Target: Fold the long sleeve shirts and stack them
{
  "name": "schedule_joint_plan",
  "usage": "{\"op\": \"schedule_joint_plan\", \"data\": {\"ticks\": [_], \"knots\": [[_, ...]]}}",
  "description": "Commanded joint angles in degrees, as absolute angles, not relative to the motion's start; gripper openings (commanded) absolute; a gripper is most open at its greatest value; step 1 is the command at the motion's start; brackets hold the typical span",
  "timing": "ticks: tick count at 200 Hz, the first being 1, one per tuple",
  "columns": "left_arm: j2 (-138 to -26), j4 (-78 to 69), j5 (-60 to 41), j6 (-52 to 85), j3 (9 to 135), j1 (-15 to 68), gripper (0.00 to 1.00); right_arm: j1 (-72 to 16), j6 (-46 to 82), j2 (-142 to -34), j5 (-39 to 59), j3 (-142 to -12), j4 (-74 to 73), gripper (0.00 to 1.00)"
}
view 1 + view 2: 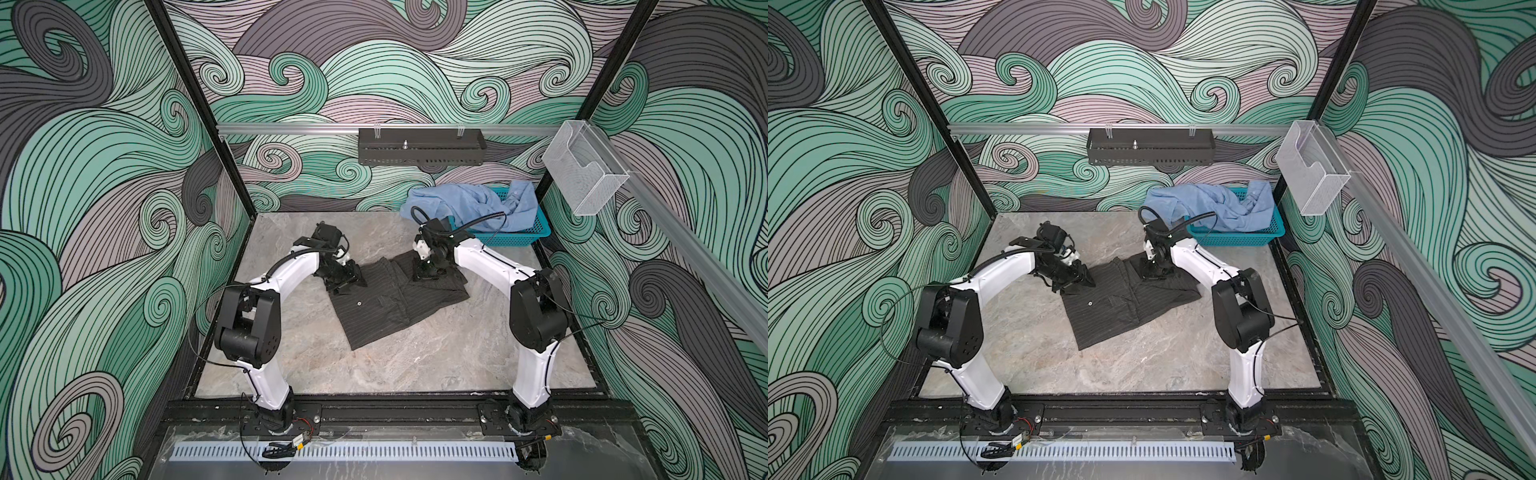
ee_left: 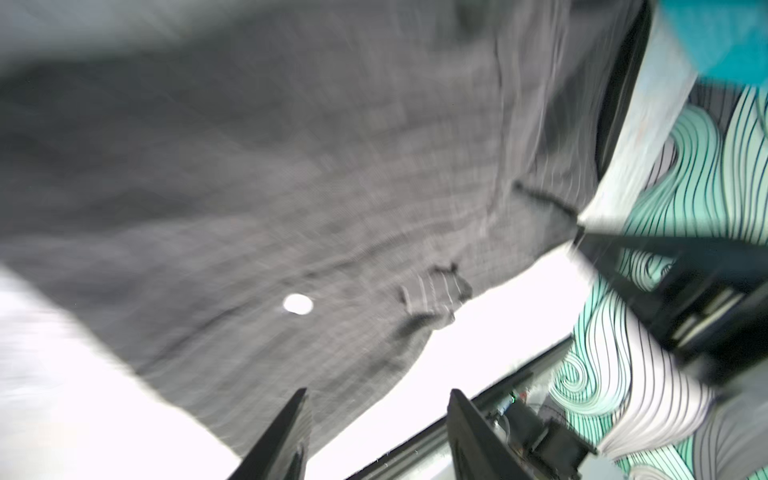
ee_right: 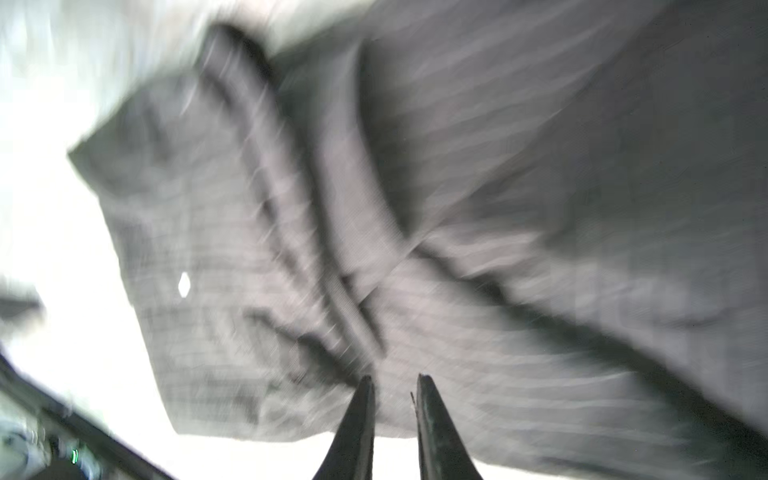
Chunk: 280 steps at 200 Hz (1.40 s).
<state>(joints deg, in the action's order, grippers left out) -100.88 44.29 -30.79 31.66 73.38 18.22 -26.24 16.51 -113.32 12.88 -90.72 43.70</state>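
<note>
Pinstriped shirt [image 1: 395, 309] on table [image 1: 415, 361], left jaws wide, right jaws narrowly parted

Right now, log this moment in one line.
left gripper: open, at grey shirt; right gripper: nearly closed, over it; blue shirt: in basket

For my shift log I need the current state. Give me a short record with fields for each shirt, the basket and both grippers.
charcoal pinstriped shirt: partly folded, flat on the marble tabletop
light blue shirt: crumpled, draped over the teal basket, far right corner
left gripper: open, at the charcoal pinstriped shirt's left edge
right gripper: jaws nearly together above that shirt's far part; grip unclear
stack: not started
</note>
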Motion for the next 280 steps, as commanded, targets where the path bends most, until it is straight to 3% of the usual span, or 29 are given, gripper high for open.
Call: {"op": "schedule_joint_plan", "data": {"ticks": [1, 49, 107, 137, 168, 223, 248, 280], "knots": [[-104.94, 40.09, -32.62, 36.29, 68.25, 20.67, 0.54, -23.95, 15.81, -118.02, 11.97, -90.92, 44.91, 0.20], [-107.00, 46.62, -27.91, 29.97, 65.15, 20.35, 0.54, -23.60, 16.95, -117.47, 12.97, -81.74, 44.90, 0.19], [-103.83, 53.74, -25.74, 21.21, 67.98, 14.47, 0.59, -27.88, 18.56, -103.88, 13.80, -65.90, 41.85, 0.18], [-97.79, 53.63, -27.60, 20.99, 71.28, 14.04, 0.64, -34.05, 18.80, -99.40, 7.34, -71.68, 43.94, 0.24], [-95.16, 52.95, -29.71, 22.95, 69.51, 13.29, 0.64, -41.40, 19.70, -102.79, 5.29, -78.52, 44.10, 0.39], [-92.93, 45.91, -34.41, 27.26, 59.45, 10.51, 0.61, -50.48, 15.56, -113.13, -2.44, -89.86, 45.91, 0.45], [-94.56, 40.85, -38.30, 29.53, 55.01, 10.55, 0.50, -51.97, 14.68, -116.20, -0.22, -93.04, 45.72, 0.39], [-99.17, 36.53, -40.50, 31.31, 50.85, 10.67, 0.31, -52.39, 16.52, -119.81, 4.65, -95.66, 44.52, 0.14]]}}
